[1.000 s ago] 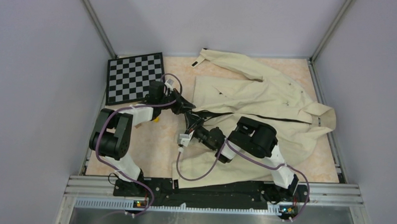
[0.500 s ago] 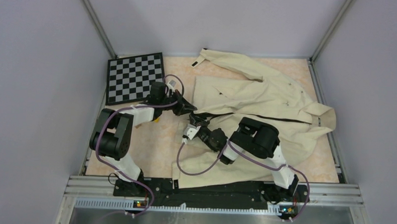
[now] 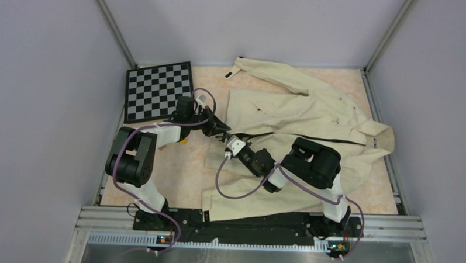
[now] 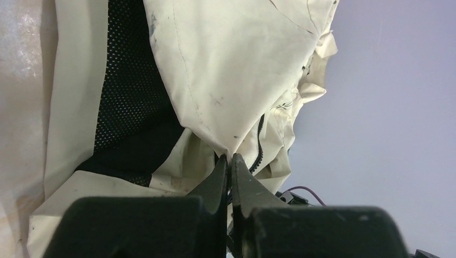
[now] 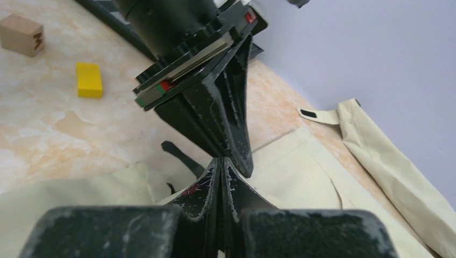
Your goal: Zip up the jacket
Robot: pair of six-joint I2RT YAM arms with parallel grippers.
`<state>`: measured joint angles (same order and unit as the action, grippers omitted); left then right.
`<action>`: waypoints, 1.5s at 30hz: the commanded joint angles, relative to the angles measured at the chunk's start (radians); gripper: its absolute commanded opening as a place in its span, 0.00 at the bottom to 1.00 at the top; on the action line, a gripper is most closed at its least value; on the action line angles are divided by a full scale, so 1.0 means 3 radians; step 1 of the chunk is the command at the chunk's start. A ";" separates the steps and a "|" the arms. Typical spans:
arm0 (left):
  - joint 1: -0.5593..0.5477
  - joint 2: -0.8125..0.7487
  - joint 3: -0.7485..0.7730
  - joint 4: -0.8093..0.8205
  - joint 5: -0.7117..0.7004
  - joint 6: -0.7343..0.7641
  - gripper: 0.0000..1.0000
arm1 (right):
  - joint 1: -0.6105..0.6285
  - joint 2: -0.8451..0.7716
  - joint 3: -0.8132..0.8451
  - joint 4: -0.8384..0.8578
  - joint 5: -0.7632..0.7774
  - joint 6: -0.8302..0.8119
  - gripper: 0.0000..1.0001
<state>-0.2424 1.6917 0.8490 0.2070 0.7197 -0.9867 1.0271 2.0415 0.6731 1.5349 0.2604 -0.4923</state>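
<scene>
Top external: lilac walls (image 3: pixel 44 101) enclosing peach marbled table (image 3: pixel 183 162). Cream jacket (image 3: pixel 301 110) lying spread over right half, sleeve reaching far wall. Black-white checkerboard (image 3: pixel 159 91) sitting far left. Closed left gripper (image 4: pixel 230 160) pinching jacket edge. Tightly closed right gripper (image 5: pixel 221 161) meeting it tip to tip; contents hidden. Small wooden block (image 5: pixel 21 35) showing dark mark, unreadable.

Matt cream cloth jacket (image 3: pixel 301 110), black mesh lining (image 4: pixel 126 102), smooth marbled table (image 3: pixel 182 165)

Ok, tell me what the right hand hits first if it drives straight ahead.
Likely the left hand, shut on the jacket: its fingers sit just ahead of the right hand, almost touching.
</scene>
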 commanded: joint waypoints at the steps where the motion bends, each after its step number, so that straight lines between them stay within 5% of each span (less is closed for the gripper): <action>1: 0.0031 0.0004 0.0095 -0.0006 0.0077 0.0084 0.00 | -0.0065 -0.0132 -0.0115 0.0624 -0.0418 0.0117 0.00; 6: 0.0031 0.0007 0.0076 -0.0004 0.0096 0.0116 0.00 | -0.0195 -0.0375 -0.0258 0.0610 -0.0634 0.0393 0.00; 9: 0.0031 0.0014 0.0083 0.0006 0.0137 0.0162 0.00 | -0.0197 -0.0690 -0.0388 0.0328 -0.0347 0.0793 0.18; 12: 0.0031 -0.0008 0.0087 -0.0003 0.0159 0.0272 0.00 | -0.0212 -0.1288 -0.0291 -0.0870 0.0148 0.1650 0.21; 15: 0.0031 -0.0026 0.0104 -0.0044 0.0185 0.0401 0.00 | -0.0299 -0.1576 0.0281 -0.2812 0.0172 0.2624 0.25; 20: 0.0031 -0.0011 0.0145 -0.0045 0.0304 0.0592 0.00 | -0.0605 -0.1652 0.0887 -0.4399 -0.0776 0.2896 0.30; 21: 0.0032 -0.0005 0.0164 -0.0041 0.0351 0.0635 0.00 | -0.0701 -0.1660 0.0957 -0.4582 -0.1095 0.2876 0.44; 22: 0.0035 -0.0004 0.0173 -0.0040 0.0378 0.0672 0.00 | -0.0806 -0.1689 0.0955 -0.4641 -0.1344 0.2875 0.62; 23: 0.0036 -0.0005 0.0180 -0.0045 0.0393 0.0700 0.00 | -0.0886 -0.1747 0.0901 -0.4615 -0.1495 0.2884 0.65; 27: 0.0039 0.0015 0.0228 -0.0057 0.0521 0.0767 0.00 | -0.1010 -0.1903 0.0792 -0.4524 -0.1892 0.2795 0.68; 30: 0.0049 0.0079 0.0288 -0.0133 0.0687 0.0832 0.00 | -0.0969 -0.1916 0.0823 -0.4503 -0.2407 0.2172 0.64; 38: 0.0062 0.0155 0.0351 -0.0163 0.0815 0.0914 0.00 | -0.0918 -0.2102 -0.0377 -0.1921 -0.2757 0.0210 0.70; 45: 0.0067 0.0146 0.0330 -0.0212 0.0773 0.0752 0.00 | -0.0734 -0.1602 -0.0082 -0.1972 -0.2895 -0.0666 0.64</action>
<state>-0.2291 1.7382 0.9211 0.1524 0.9272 -0.7406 0.7643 1.5101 0.5980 0.7902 -0.5472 -0.4706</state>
